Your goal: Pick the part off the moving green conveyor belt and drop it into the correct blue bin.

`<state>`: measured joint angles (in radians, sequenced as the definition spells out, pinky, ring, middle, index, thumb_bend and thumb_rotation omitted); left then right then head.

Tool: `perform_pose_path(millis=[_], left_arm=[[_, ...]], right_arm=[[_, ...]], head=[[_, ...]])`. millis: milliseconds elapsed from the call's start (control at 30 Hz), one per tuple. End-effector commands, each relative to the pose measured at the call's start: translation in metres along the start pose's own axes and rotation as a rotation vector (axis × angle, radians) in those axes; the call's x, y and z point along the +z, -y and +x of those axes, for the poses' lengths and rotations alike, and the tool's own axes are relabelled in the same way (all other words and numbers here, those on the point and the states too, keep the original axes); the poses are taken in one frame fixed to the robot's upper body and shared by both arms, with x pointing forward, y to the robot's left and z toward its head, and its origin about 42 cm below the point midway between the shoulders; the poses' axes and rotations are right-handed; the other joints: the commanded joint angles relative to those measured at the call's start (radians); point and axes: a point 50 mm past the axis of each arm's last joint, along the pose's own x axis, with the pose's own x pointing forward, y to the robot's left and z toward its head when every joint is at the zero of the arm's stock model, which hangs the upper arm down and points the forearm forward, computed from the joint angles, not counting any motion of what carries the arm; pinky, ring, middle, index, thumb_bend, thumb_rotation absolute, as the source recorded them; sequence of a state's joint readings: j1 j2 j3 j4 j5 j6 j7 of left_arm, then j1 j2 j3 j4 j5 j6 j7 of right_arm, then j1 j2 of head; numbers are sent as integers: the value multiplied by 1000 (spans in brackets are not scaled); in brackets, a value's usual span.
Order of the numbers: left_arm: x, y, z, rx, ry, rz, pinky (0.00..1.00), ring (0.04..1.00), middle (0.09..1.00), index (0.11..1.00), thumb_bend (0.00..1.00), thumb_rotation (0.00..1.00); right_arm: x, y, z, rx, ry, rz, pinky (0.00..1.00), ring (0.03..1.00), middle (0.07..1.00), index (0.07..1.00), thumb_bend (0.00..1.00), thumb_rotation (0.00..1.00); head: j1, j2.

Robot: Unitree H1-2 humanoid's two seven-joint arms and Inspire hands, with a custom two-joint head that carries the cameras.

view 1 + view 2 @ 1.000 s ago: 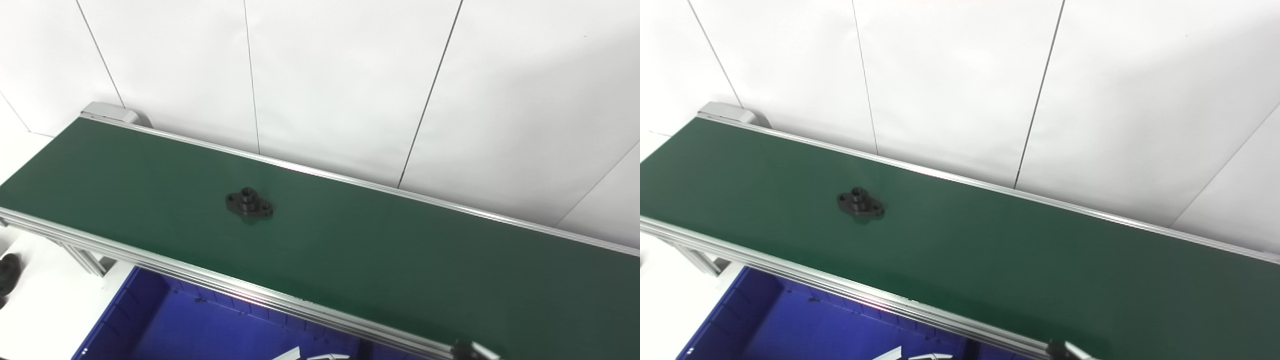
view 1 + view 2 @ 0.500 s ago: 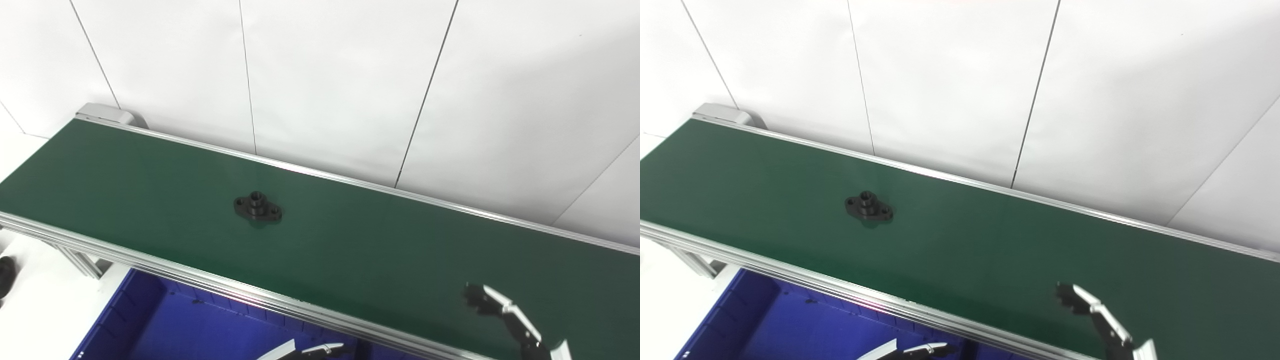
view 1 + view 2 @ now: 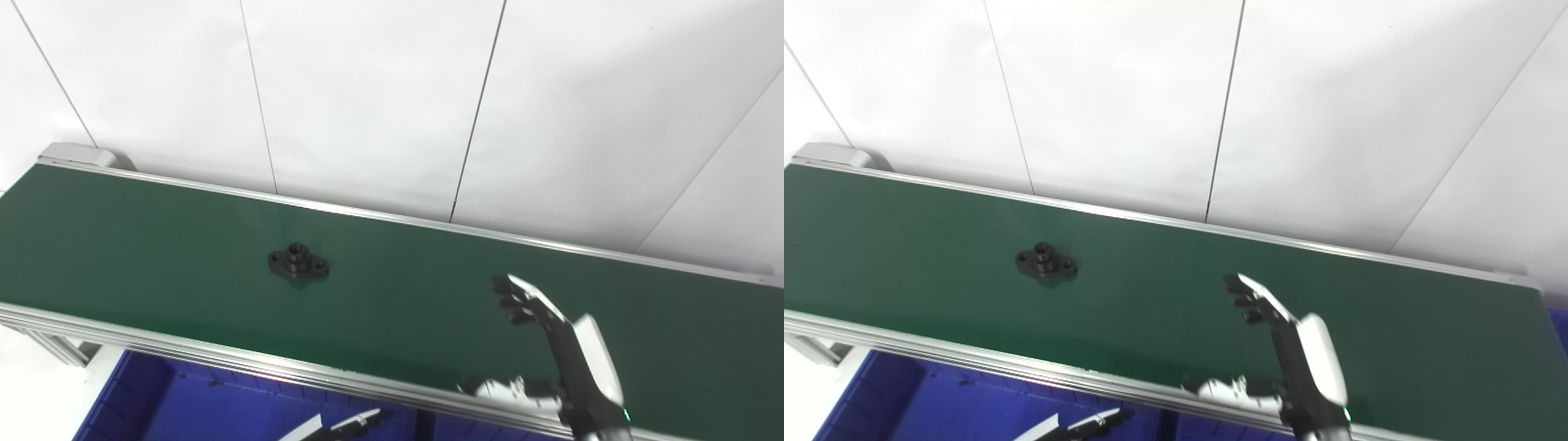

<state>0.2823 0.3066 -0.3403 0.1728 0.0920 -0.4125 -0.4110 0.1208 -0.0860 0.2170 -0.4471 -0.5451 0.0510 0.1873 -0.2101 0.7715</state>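
Observation:
A black flanged part with a raised hub and two bolt holes lies flat on the green conveyor belt, left of the middle. My right hand is open, fingers stretched out and thumb spread, raised over the near part of the belt well to the right of the part. It holds nothing. It also shows in the right eye view. Of my left hand only the dark fingers and part of the white back show at the bottom edge, over the blue bin below the belt.
The belt has aluminium side rails and ends at the far left. A white panelled wall runs right behind it. A corner of a second blue bin shows past the belt's right end.
The camera has swung to the right. My right hand has come up from the bottom edge over the belt. The part has travelled a little to the right along the belt.

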Motion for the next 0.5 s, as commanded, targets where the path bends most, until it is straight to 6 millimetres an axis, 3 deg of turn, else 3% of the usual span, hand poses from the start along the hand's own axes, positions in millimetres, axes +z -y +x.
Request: perform_pose_path(millis=[0,467], left_arm=[[10,-14,1,12,44,22,950,977,987,953,893,185],[17,-25,1,17,53,37,899,949,967,930,907,218]], right_arm=[[8,4,14,-10,6,-20,660,740,795,832,849,396],[18,2,74,63,-16,-101,664,750,793,842,878,378]], head=[[-1,9],[-8,54]])
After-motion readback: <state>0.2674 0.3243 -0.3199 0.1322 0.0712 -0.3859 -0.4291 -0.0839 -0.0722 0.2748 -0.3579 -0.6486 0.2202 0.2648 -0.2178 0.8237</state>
